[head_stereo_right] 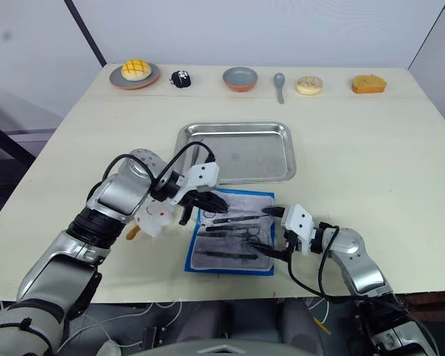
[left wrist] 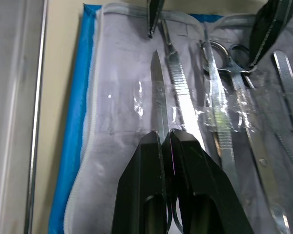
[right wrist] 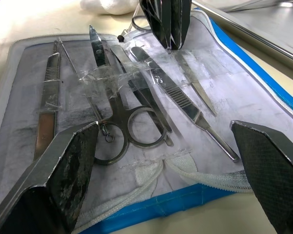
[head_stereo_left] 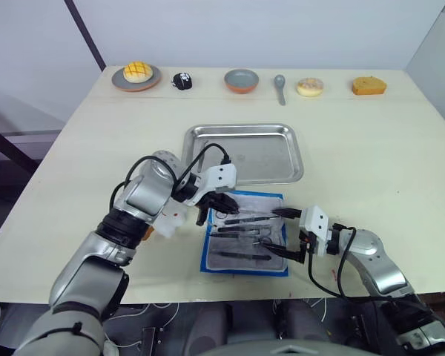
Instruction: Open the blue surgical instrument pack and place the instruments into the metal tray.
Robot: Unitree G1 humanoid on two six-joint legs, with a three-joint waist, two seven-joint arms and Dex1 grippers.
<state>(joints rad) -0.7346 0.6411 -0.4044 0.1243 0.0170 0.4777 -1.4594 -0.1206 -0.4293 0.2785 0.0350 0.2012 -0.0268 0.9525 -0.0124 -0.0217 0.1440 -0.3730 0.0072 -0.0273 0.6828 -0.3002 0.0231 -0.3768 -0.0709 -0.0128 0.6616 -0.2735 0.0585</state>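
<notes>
The table (head_stereo_left: 371, 163) is carrying everything, with plates, a spoon and pastries lining its far edge. The metal tray (head_stereo_left: 243, 133) is sitting in the middle, an instrument already inside at its left. Just in front of it, the blue surgical instrument pack (head_stereo_left: 208, 256) is lying unfolded, pale lining up, and the other instruments (right wrist: 136, 122) are resting in a row on that lining under clear retaining strips.

The left gripper (left wrist: 166, 139) is pressing down at the pack's tray-side end, its fingers pinched together on a slim pointed instrument (left wrist: 159, 92). The right gripper (right wrist: 166, 146) is hovering over the pack's right edge with its fingers spread wide, gripping nothing.

The main risk, as I judge it, is lying in those clear strips: if the left gripper is lifting while the tool is snagging underneath, the whole pack could be dragging along, scattering the other tools or sliding toward the table edge. The thin blade could also be slipping from such a narrow pinch. The wide-open right gripper is well placed to pin the pack down.

No readable writing or brand is showing anywhere.
</notes>
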